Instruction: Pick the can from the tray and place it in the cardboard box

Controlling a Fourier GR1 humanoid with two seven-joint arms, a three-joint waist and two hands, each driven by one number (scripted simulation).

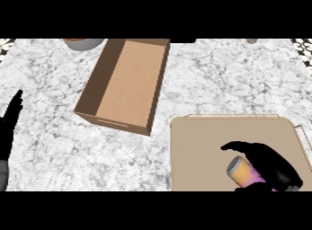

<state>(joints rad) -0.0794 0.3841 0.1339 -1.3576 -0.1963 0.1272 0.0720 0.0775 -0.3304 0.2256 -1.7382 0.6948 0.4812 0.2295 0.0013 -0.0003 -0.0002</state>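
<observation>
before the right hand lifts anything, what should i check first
1. Right hand curled round the can: ok.
2. Can clear of the tray: cannot tell; it lies tilted and the hand hides its lower end.
3. Cardboard box open on top, nothing over its mouth: ok.
4. Counter between tray and box free of things in the way: ok.
5. Left hand resting open at the view's left edge, apart from the box: ok.
</observation>
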